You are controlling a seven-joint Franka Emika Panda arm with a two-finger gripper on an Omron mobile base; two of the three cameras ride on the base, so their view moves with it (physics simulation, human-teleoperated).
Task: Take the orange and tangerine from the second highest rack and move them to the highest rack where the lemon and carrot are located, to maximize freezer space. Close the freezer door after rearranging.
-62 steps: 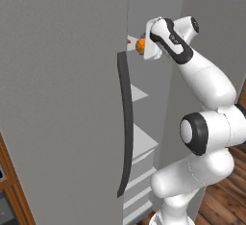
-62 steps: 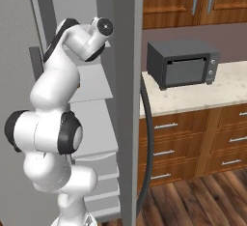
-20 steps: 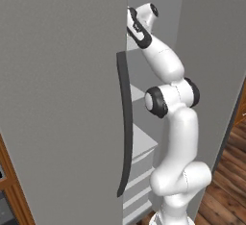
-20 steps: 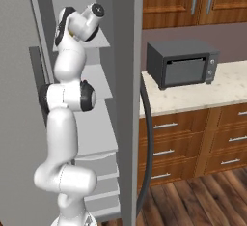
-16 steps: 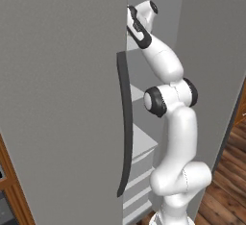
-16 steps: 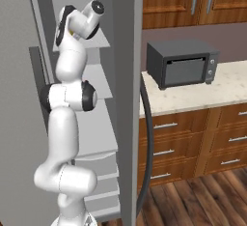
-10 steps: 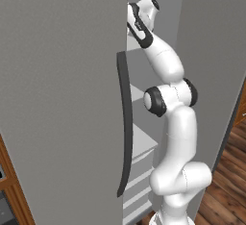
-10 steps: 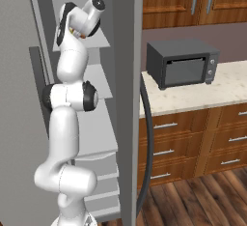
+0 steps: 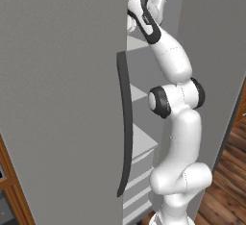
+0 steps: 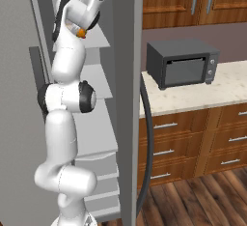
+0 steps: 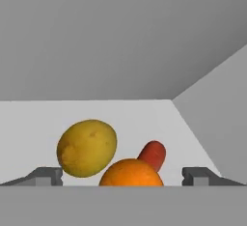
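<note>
Here the open hand (image 11: 122,176) faces orange (image 11: 131,173), lemon (image 11: 87,147) on the highest rack (image 11: 34,123).

A dark grey microwave (image 10: 182,64) with a glass door and knobs at its right side stands on the pale speckled desk (image 10: 193,97), toward the desk's back edge and near its left end. Below the desk's front edge run wooden drawers (image 10: 188,145) with slim metal handles. Above hang wooden wall cabinets (image 10: 193,0). The floor (image 10: 193,201) is dark wood planks.
</note>
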